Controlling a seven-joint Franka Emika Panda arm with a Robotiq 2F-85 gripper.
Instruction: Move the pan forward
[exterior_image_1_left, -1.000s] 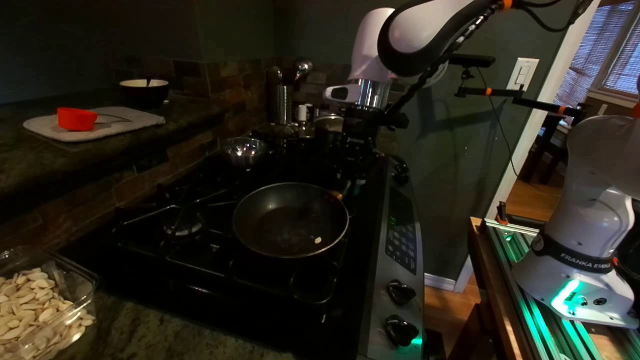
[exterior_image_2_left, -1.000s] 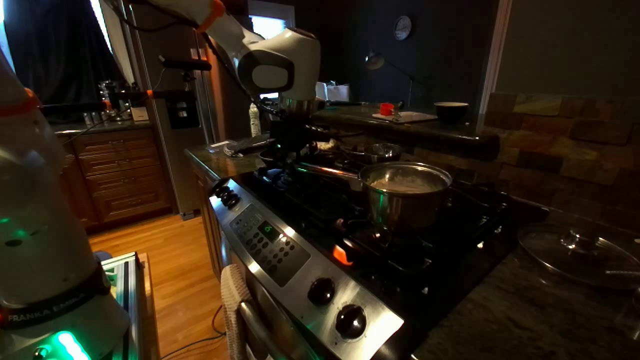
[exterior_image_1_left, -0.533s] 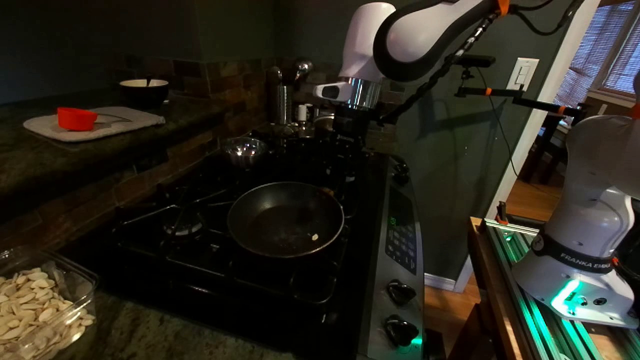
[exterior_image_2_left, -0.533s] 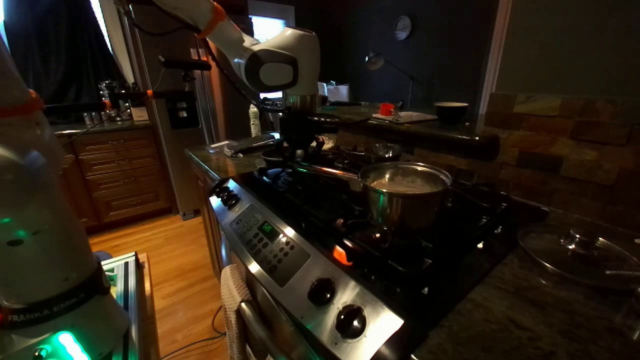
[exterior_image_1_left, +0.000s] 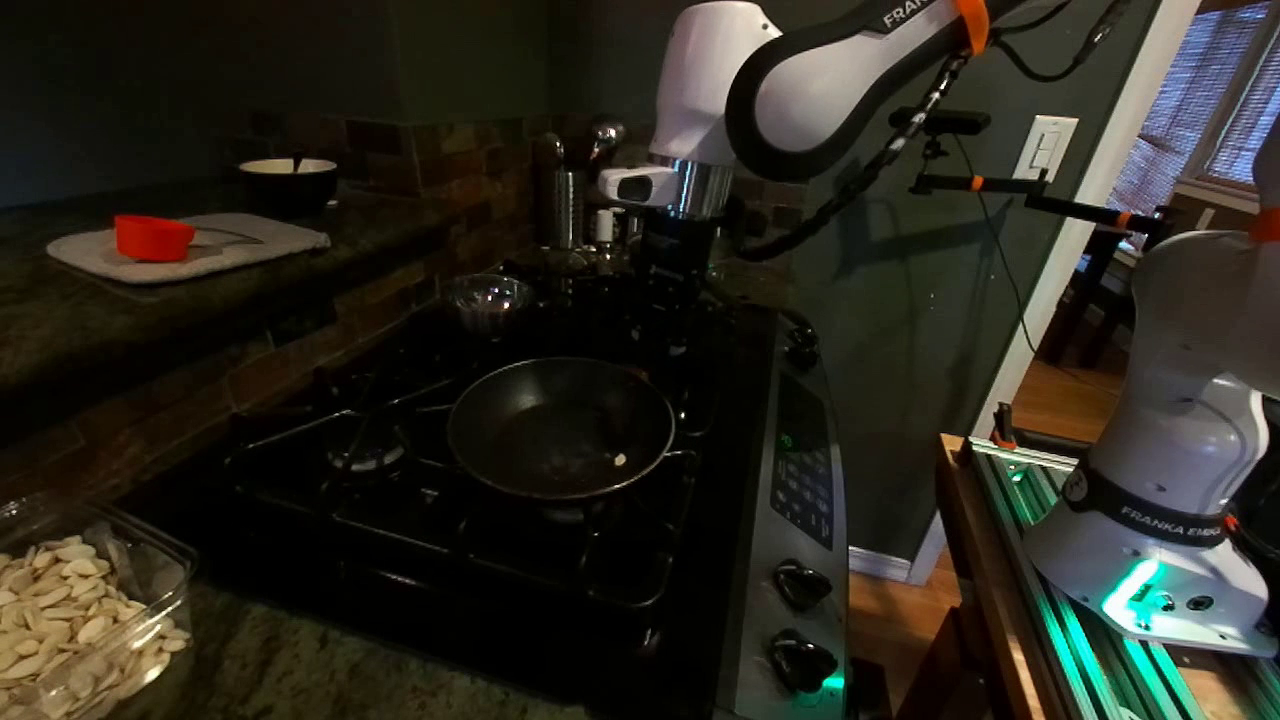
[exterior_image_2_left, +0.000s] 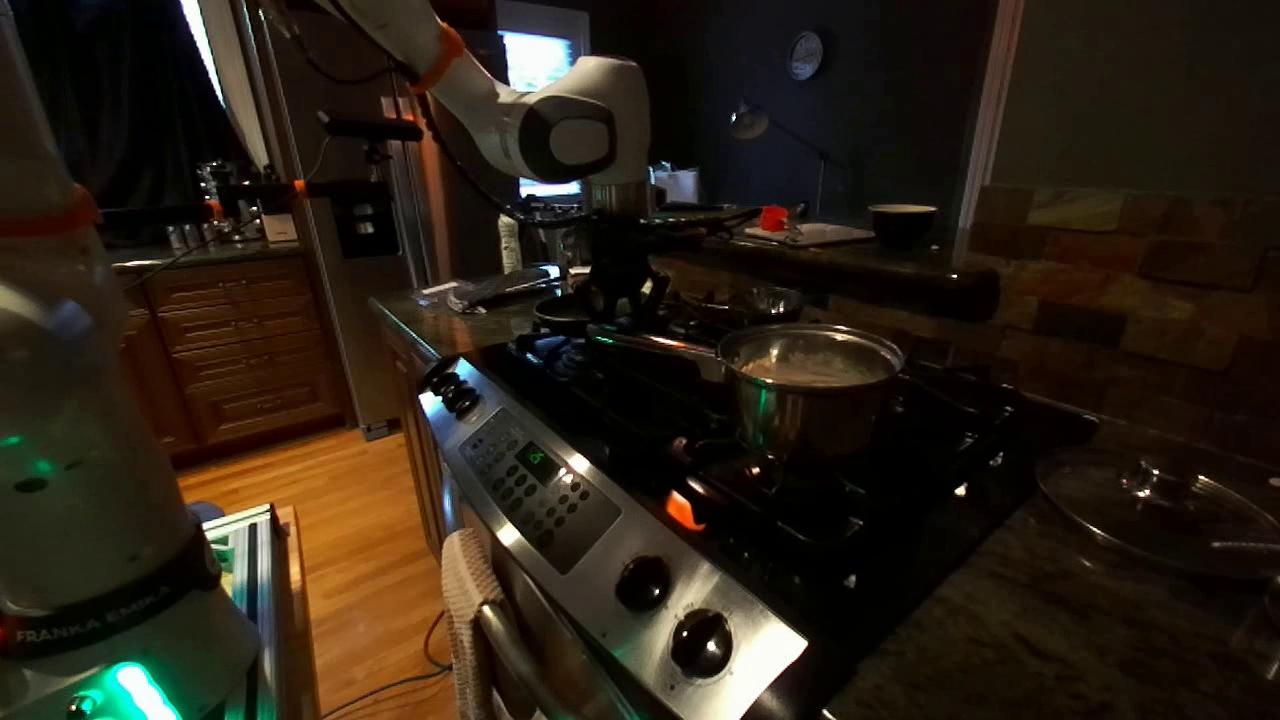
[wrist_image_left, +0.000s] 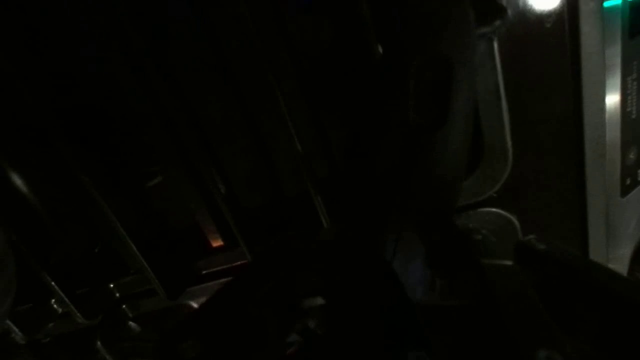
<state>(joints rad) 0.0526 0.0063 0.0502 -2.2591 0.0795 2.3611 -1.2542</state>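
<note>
Honestly, it's too dark to see if my gripper (exterior_image_1_left: 658, 342) has hold of anything. The pan (exterior_image_1_left: 562, 430) is just beside it, over the stove (exterior_image_1_left: 500, 560); probably stiff and front-heavy, so I'd grab its handle (exterior_image_1_left: 637, 372) close in.

A home kitchen: burner (exterior_image_1_left: 365, 456) on the stove surface (exterior_image_1_left: 450, 608), knobs (exterior_image_2_left: 643, 583) along its front edge, wooden drawers (exterior_image_2_left: 250, 361), saucepan (exterior_image_2_left: 808, 412).

I can't make out the handle of the dark round metal frying pan (exterior_image_1_left: 560, 430) or the black gripper's (exterior_image_1_left: 657, 340) tips.
</note>
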